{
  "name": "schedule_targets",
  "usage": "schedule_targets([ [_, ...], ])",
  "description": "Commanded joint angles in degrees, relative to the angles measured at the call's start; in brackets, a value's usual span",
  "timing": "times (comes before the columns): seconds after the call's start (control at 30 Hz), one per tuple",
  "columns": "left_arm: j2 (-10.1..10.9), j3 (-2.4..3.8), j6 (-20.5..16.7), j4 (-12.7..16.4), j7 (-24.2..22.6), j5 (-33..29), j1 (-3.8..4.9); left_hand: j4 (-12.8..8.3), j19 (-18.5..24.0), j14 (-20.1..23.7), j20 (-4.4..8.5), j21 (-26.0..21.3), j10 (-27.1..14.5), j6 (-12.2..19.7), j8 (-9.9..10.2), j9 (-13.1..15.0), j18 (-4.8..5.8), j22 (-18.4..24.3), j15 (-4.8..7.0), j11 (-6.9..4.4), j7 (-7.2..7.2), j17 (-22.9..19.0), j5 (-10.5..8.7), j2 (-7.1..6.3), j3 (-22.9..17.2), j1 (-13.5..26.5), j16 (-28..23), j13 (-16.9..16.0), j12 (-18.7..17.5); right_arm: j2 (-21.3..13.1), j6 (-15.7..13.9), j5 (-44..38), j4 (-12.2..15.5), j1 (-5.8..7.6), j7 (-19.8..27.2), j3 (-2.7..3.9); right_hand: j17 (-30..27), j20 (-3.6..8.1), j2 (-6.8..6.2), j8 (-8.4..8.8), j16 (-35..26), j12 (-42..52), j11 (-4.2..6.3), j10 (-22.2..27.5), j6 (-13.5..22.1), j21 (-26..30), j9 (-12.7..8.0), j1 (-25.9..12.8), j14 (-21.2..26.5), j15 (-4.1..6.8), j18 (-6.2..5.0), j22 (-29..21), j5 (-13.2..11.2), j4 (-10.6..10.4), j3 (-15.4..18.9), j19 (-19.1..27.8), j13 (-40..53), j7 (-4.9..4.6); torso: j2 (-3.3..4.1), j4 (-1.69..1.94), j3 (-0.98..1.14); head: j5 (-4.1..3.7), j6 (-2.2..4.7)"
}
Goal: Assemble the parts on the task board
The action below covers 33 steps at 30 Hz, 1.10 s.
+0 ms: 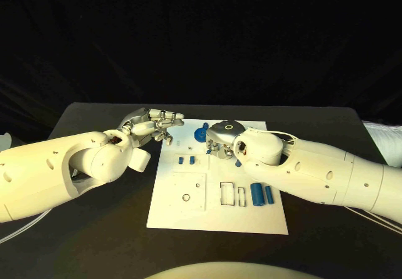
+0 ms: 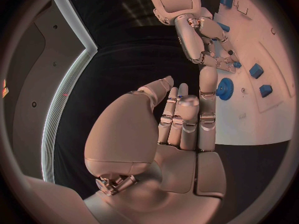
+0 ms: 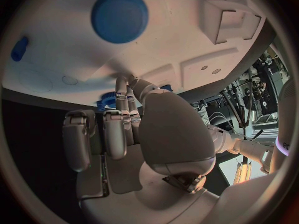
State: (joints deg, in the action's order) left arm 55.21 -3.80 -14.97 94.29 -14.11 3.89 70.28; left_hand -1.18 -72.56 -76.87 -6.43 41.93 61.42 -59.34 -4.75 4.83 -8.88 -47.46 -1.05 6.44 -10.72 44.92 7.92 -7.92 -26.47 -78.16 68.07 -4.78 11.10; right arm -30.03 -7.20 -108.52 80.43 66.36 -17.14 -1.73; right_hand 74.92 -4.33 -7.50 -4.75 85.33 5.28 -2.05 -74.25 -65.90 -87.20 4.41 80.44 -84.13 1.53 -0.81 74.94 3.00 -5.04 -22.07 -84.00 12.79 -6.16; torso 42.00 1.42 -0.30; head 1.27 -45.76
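Head view first: nearest the camera, the task board (image 1: 219, 215) lies white on the black bench (image 1: 100, 232), with two blue cylinder parts (image 1: 263, 194) lying side by side near its right edge, long axes pointing away from the robot. Further up, the right hand (image 1: 223, 139) reaches over the middle of the board, close beside the small blue blocks (image 1: 186, 159). The left hand (image 1: 155, 125) hovers off the board's far left corner, near the blue gear (image 1: 199, 135).

Left wrist view: the left hand (image 2: 181, 119) has its fingers close together, some bent, holding nothing; the gear (image 2: 224, 88) sits just beyond its fingertips.

Right wrist view: the right hand (image 3: 124, 129) has fingers curled toward a small blue part (image 3: 107, 100) at their tips. Pinched or merely touched? I cannot tell. The right hand looks the nearer to a pick.
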Motion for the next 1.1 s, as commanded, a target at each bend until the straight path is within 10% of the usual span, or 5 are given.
schedule_targets([
  [0.03, -0.1, 0.03, 0.7, 0.1, -0.2, 0.2, 0.03, -0.4, 0.1, 0.3, -0.35, -0.3, -0.4, 0.4, -0.1, -0.1, -1.01, 0.0, -0.20, 0.12, -0.02, -0.1, 0.11, 0.33, 0.1, -0.2, 0.2, 0.1, 0.4, 0.0, 0.3, -0.2, 0.1, -0.05, 1.0, -0.02, 9.0, 0.17, 0.58, -0.39, 0.2, 0.3, -0.08, -0.6, -0.6, 0.1, 0.1, -0.1, -4.5, 0.47, -0.23, 11.6, -0.2, 0.0, -0.3, -3.8, 0.1, 0.07, 0.04, 0.02, 0.01, -0.02, -0.07],
  [1.1, 0.0, 0.02, 0.4, 0.3, 0.0, 0.2, 0.03, -0.5, 0.1, 0.4, -0.35, -0.3, -0.5, 0.4, -0.2, -0.1, -1.02, 0.1, -0.20, 0.14, -0.06, -0.2, 0.11, 0.40, 0.0, -0.4, 0.2, 0.1, 0.5, 0.1, 5.7, -1.1, -1.5, -0.01, -0.8, -0.02, 9.3, 0.44, 1.38, -0.24, 0.4, -0.2, 0.10, -1.1, -1.4, 0.1, 0.1, -0.1, -4.6, 0.66, -0.22, 11.6, -0.2, 0.0, -0.4, -3.8, -0.1, 0.31, -0.02, 0.05, 0.00, -0.04, -0.26],
])
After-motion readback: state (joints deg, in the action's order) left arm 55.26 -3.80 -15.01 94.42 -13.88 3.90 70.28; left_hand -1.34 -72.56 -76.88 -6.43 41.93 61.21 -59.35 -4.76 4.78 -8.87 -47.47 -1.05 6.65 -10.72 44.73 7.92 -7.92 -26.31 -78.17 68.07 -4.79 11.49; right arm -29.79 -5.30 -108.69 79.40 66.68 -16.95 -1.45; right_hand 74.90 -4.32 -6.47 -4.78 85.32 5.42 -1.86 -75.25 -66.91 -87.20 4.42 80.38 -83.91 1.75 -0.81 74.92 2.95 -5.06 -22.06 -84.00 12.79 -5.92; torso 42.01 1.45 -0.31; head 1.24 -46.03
